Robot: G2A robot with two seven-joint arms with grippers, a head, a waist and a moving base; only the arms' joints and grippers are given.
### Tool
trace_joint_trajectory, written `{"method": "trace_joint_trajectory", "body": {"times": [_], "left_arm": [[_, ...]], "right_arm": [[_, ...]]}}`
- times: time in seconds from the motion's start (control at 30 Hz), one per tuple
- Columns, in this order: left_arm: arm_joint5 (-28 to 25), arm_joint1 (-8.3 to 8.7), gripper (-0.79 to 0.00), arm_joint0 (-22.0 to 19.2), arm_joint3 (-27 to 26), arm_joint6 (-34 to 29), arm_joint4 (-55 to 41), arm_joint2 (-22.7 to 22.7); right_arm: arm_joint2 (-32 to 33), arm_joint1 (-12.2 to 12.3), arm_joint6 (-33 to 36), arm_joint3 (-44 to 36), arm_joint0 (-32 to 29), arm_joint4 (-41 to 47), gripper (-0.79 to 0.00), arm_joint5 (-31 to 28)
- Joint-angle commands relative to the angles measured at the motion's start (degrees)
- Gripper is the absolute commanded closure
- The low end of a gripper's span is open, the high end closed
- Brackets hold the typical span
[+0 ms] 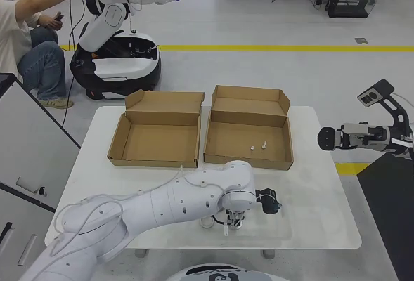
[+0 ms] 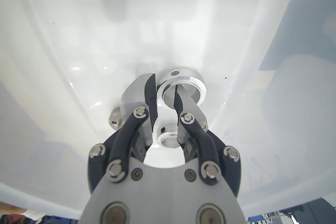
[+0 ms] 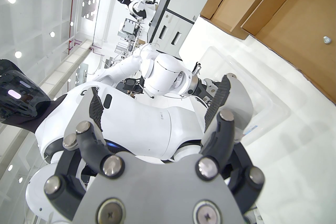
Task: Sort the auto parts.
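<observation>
The left gripper is hanging low inside the clear tray. Its jaws are standing only a little apart and straddling the wall of a metal ring, with one pad just outside the ring and the other dipping into its bore. A sliver of gap is showing between the inner pad and the wall, so it is not yet gripping anything. The ring is lying flat on the tray floor, a second ring just beside it and a small nut near them.

The step in hand is looking like a pinch on that wall. Doing it well is probably meaning closing squarely so both pads are biting the smooth metal without twisting it. After that comes lifting straight up so the second ring is not getting dragged, and clearing the tray's rim before travelling.

Two cardboard boxes are sitting beyond the tray. The right box is holding two small bolts, so the ring is likely belonging in the left box.

The right gripper is hanging well apart from the tray, off to its right, jaws spread wide and holding nothing.

A small sticker is showing on the tray's wall, its print too small to read.
</observation>
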Motion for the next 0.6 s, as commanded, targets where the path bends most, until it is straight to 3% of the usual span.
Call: {"method": "trace_joint_trajectory", "body": {"times": [0.0, 0.1, 0.17, 0.4, 0.57], "left_arm": [[-0.06, -0.07, -0.185, 0.02, 0.11, 0.07, 0.05, 0.0], [-0.12, -0.19, -0.148, -0.01, 0.35, 0.13, 0.18, 0.0], [-0.16, -0.28, 0.0, -0.06, 0.57, 0.16, 0.18, 0.0], [-1.12, -0.35, 0.0, -0.41, 1.12, 1.13, 0.04, 0.0], [-0.44, 0.22, 0.0, -1.7, -1.8, 0.45, -1.12, -1.33]], "right_arm": [[0.0, 0.0, 0.0, 0.0, 0.0, 0.0, -0.785, 0.0], [0.0, 0.0, 0.0, 0.0, 0.0, 0.0, -0.785, 0.0], [0.0, 0.0, 0.0, 0.0, 0.0, 0.0, -0.785, 0.0], [0.0, 0.0, 0.0, 0.0, 0.0, 0.0, -0.785, 0.0], [0.0, 0.0, 0.0, 0.0, 0.0, 0.0, -0.785, 0.0]]}}
